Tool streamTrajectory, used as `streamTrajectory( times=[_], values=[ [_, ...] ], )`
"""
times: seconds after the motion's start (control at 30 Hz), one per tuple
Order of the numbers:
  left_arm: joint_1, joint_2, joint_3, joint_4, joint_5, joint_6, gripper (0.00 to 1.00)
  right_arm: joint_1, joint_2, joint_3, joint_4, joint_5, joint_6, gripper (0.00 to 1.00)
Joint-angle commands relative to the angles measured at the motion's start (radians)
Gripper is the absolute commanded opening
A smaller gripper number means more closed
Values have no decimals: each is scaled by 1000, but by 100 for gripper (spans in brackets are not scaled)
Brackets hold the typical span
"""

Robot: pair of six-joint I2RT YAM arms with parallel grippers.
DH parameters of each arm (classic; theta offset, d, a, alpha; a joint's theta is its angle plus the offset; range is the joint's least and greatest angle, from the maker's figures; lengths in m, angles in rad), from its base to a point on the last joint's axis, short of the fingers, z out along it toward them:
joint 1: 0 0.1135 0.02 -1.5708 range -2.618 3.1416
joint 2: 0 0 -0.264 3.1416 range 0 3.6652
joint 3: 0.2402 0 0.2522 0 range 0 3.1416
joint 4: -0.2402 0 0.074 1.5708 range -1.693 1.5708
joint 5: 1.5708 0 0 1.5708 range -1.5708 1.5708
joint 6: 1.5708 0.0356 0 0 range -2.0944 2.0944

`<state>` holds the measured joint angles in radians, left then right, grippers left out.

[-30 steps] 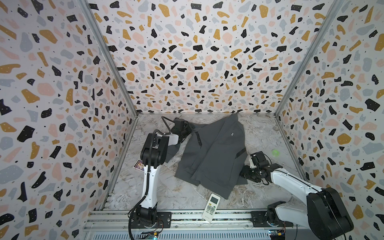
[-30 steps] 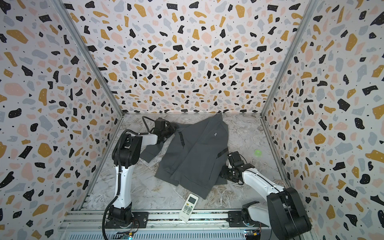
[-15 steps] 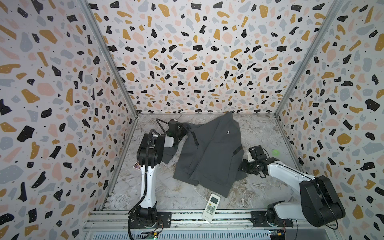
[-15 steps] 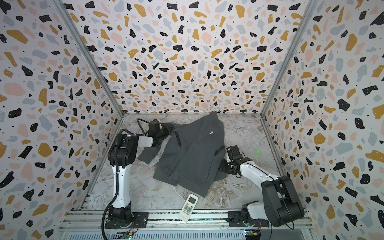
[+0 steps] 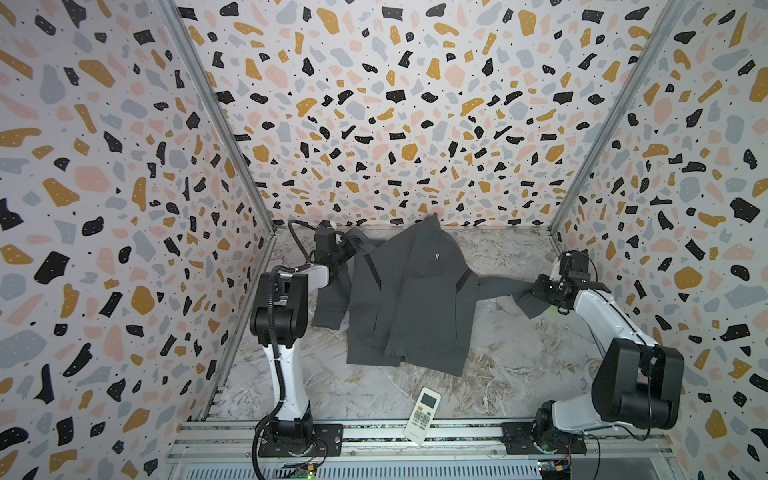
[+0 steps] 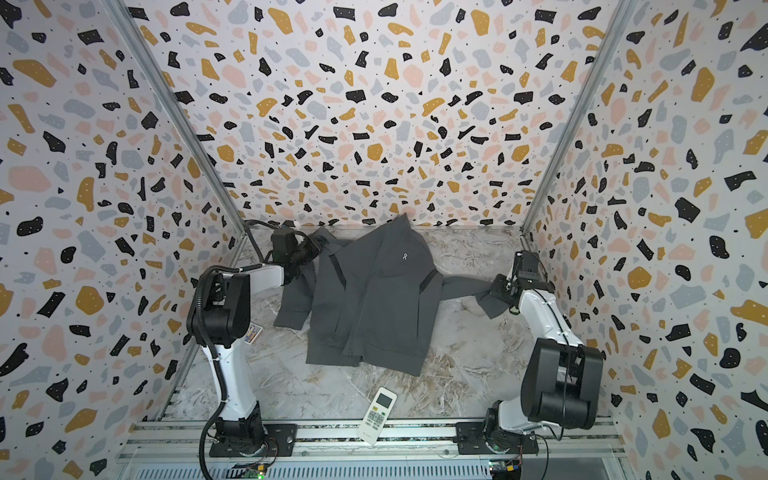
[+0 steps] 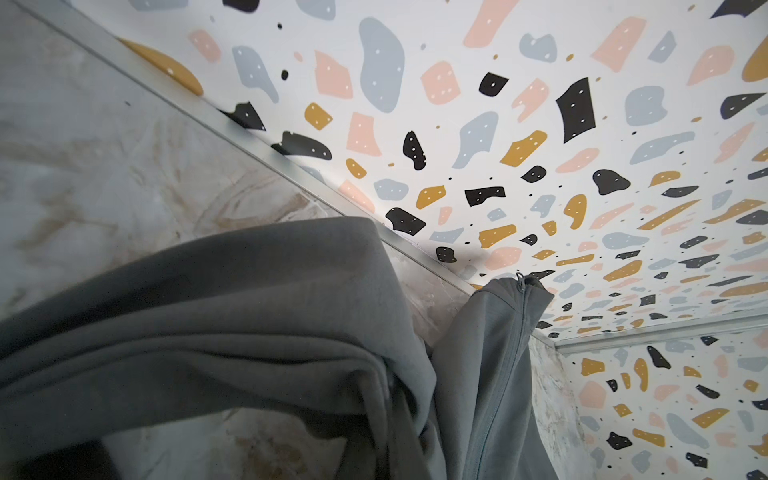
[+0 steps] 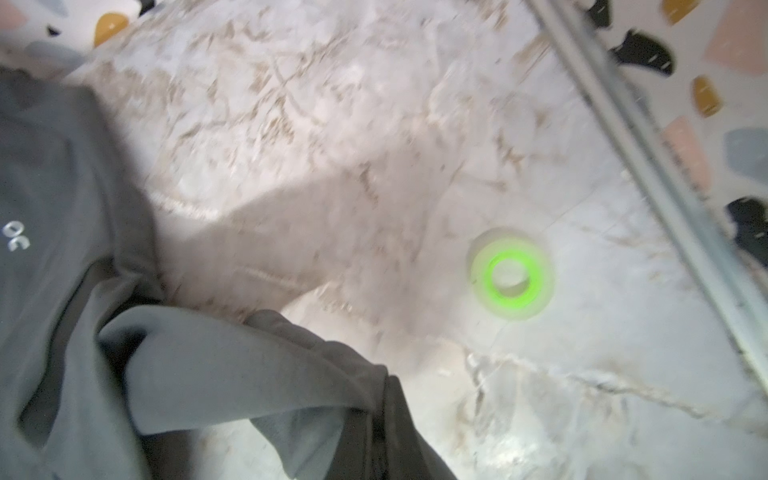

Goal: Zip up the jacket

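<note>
The left pincer [image 5: 352, 246] is pressed together on the jacket [image 5: 411, 307] near one shoulder. The right pincer [image 5: 542, 291] pinches the end of its stretched sleeve [image 5: 500, 286].

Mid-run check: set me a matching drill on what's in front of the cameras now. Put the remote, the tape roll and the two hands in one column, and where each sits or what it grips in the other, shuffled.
Things:
1. remote
2. tape roll
3. left hand
4. right hand

Places or states:
A. shut on the stretched-out sleeve of the jacket
B. on the table near the right wall, apart from the sleeve
C. shut on jacket fabric near the back left corner
D. on the table by the front rail, clear of the jacket

Pairs: 1-D, 2-B, 3-C, 4-A
</note>
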<state>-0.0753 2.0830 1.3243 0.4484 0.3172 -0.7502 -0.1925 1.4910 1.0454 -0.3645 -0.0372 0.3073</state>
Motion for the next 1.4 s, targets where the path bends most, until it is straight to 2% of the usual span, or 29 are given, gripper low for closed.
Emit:
streamTrajectory(
  times=[0.0,0.2,0.37,0.43,0.47,0.5,0.53,0.57,0.6,0.67,0.73,0.8,0.9,1.03,1.17,1.27,1.37],
  values=[
    [15,-35,-14,15,-5,99,0,-35,73,113,51,131,-27,0],
    [18,-74,-26,-19,-31,199,0,-62,230,318,82,286,-39,0],
    [23,-115,-41,-66,-97,266,0,-76,270,393,131,438,-72,0],
    [26,-129,-44,-82,-117,285,0,-81,265,395,155,459,-87,0],
    [29,-137,-47,-85,-124,290,0,-82,260,397,154,453,-92,5],
    [30,-142,-50,-87,-130,292,0,-82,255,398,148,443,-89,16],
    [32,-145,-52,-91,-138,293,0,-82,248,394,134,413,-73,35],
    [34,-148,-55,-90,-138,293,0,-82,235,386,117,364,-47,47],
    [35,-149,-57,-89,-137,294,0,-81,223,373,102,305,-16,51],
    [35,-145,-57,-86,-130,290,0,-61,178,307,134,97,56,60],
    [35,-137,-63,-72,-118,276,0,-8,166,263,172,-63,115,67],
    [35,-130,-73,-54,-108,258,0,81,195,273,178,-131,139,70],
    [35,-129,-91,-38,-97,245,0,205,270,323,196,-115,160,72],
    [35,-129,-118,0,-87,220,0,318,480,503,155,-138,161,73],
    [35,-127,-139,29,-82,199,0,388,641,638,107,-122,171,74],
    [35,-126,-145,32,-82,198,0,416,707,674,92,-86,179,74],
    [35,-121,-141,29,-86,201,0,427,749,682,80,-36,174,66]
  ],
)
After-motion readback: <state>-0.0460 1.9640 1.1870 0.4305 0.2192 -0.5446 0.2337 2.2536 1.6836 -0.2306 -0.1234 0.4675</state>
